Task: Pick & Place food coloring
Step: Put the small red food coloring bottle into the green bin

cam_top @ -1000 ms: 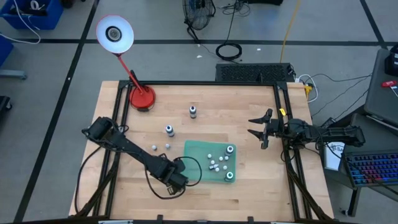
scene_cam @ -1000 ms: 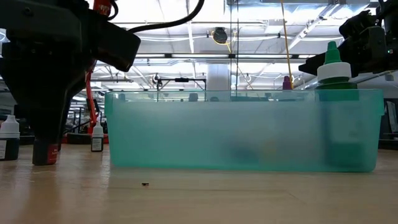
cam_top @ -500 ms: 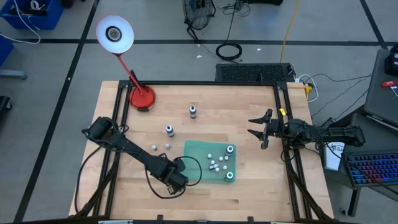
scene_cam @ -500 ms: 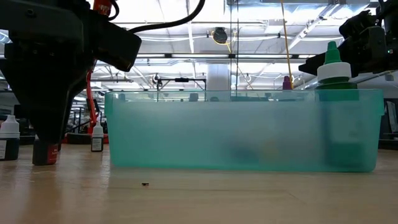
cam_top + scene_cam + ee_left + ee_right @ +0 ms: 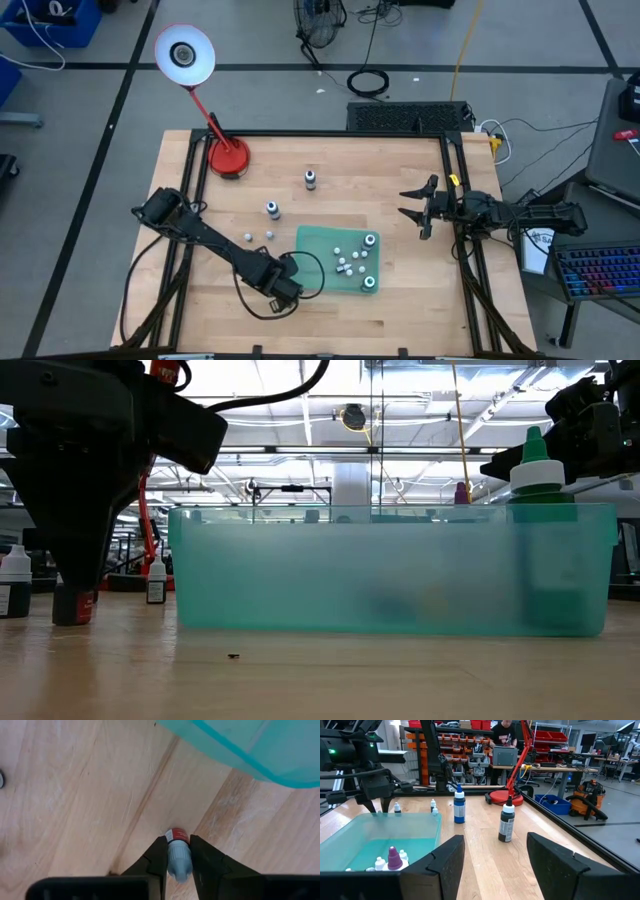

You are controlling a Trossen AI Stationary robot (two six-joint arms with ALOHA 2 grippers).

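Observation:
Beside the near-left corner of the green tray [image 5: 312,250], a tiny food coloring bottle [image 5: 178,854] with a red body and a pale cap stands on the wooden table. My left gripper [image 5: 178,862] points straight down over it and is shut on it; in the high view the gripper [image 5: 283,290] hides the bottle. Several more small bottles lie or stand inside the tray [image 5: 390,570]. Others stand on the table farther back [image 5: 310,179] [image 5: 271,209]. My right gripper [image 5: 420,205] waits open and level at the table's right edge. My left gripper pinches the bottle's pale cap end [image 5: 179,862] between its two fingers, coming from above and pointing down. The red body [image 5: 72,605] shows below the fingers and stands upright on the table.
A red lamp base [image 5: 228,157] sits at the far left corner, its shade reaching past the table. Two tiny bottles [image 5: 258,236] stand left of the tray. A blue bottle [image 5: 459,806] and a dark bottle [image 5: 507,822] stand on the far half of the table.
My left gripper has stayed in place over the red bottle, and its fingers have drawn in on the cap. The bottle still stands where it was.

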